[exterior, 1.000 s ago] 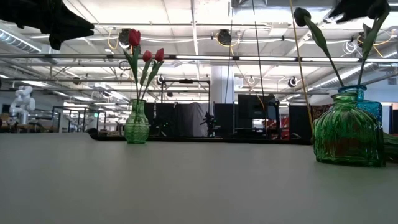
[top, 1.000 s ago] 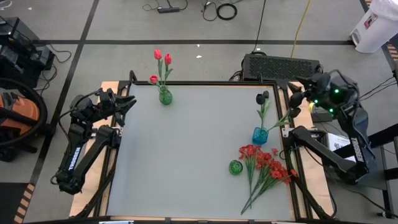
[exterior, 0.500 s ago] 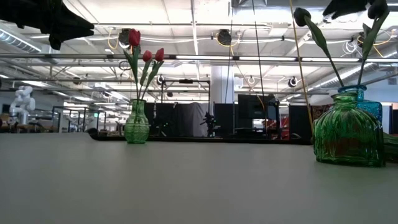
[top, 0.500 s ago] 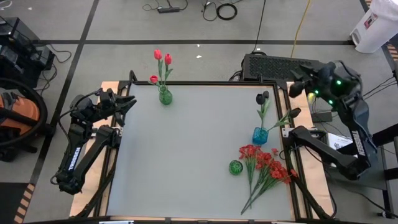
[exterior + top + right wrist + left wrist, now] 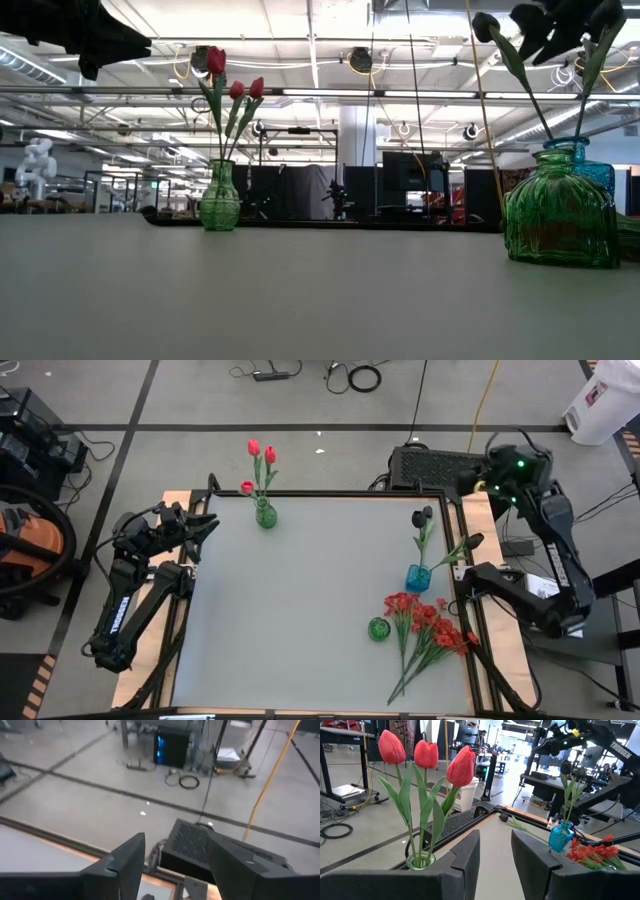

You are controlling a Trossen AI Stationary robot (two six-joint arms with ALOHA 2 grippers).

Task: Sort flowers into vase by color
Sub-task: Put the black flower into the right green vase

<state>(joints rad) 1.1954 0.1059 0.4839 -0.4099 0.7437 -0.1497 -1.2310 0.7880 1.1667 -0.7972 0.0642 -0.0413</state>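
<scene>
Three red tulips [image 5: 262, 455] stand in a green vase [image 5: 265, 515] at the table's far edge, left of its middle. Two black tulips [image 5: 421, 517] stand in a small blue vase [image 5: 418, 577] near the right edge. A round green vase [image 5: 378, 628] stands beside a bunch of red blossoms [image 5: 432, 626], which lies flat on the table with its stems [image 5: 405, 680] toward the near edge. My left gripper [image 5: 495, 855] hangs open above the far left corner, pointing at the red tulips [image 5: 425, 755]. My right gripper [image 5: 175, 865] is open, high beyond the far right corner.
A black box [image 5: 450, 465] lies on the floor behind the far right corner, with cables [image 5: 365, 377] farther back. The table's middle and left half [image 5: 260, 620] are bare grey surface. In the low view the round green vase [image 5: 560, 220] stands close at the right.
My right gripper has swung from above the right edge, near the black tulips, toward the far edge, and now hangs beyond the far right corner, still open. The flowers and vases have kept their places.
</scene>
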